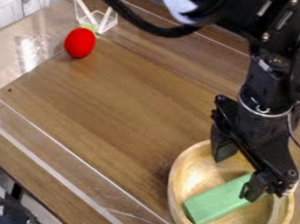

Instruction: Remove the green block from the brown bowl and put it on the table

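The gripper [242, 173] hangs spread wide over the brown bowl [187, 176], apparently straddling the green block [211, 201] without grasping it.

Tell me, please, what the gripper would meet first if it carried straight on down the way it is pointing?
Most likely the green block in the brown bowl: the open gripper points down over the block's upper end, though depth is hard to judge from this one view.
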Available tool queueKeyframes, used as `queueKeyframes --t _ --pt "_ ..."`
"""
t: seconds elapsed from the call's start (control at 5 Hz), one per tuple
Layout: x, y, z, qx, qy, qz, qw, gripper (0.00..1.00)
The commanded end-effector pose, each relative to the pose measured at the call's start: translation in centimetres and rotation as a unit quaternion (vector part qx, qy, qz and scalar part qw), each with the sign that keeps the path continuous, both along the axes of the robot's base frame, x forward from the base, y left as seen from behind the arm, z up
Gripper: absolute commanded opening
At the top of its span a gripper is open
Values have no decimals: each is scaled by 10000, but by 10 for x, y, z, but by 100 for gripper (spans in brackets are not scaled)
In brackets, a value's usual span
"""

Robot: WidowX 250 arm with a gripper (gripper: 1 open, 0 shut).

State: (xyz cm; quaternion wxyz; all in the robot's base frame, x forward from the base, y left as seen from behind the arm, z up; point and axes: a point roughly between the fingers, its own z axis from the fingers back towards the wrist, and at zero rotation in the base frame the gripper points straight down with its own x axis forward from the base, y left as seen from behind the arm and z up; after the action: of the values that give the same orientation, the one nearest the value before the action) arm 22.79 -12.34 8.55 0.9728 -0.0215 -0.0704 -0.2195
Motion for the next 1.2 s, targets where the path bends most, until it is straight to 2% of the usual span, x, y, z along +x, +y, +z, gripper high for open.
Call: queueKeyframes --t 0.0,0.2,0.4,0.6,0.8,1.0 --pt "16 -11 12 -268 -278 -178 9991 100" --pt "24 -20 5 -381 -309 -424 9979 100" --pt "27 -12 3 -456 -308 -610 9966 100" --pt "29 -5 5 -509 -298 -772 9953 0" --pt "36 0 3 -514 -255 -888 9944 0" --pt "41 7 16 -334 -38 -1032 9941 0"
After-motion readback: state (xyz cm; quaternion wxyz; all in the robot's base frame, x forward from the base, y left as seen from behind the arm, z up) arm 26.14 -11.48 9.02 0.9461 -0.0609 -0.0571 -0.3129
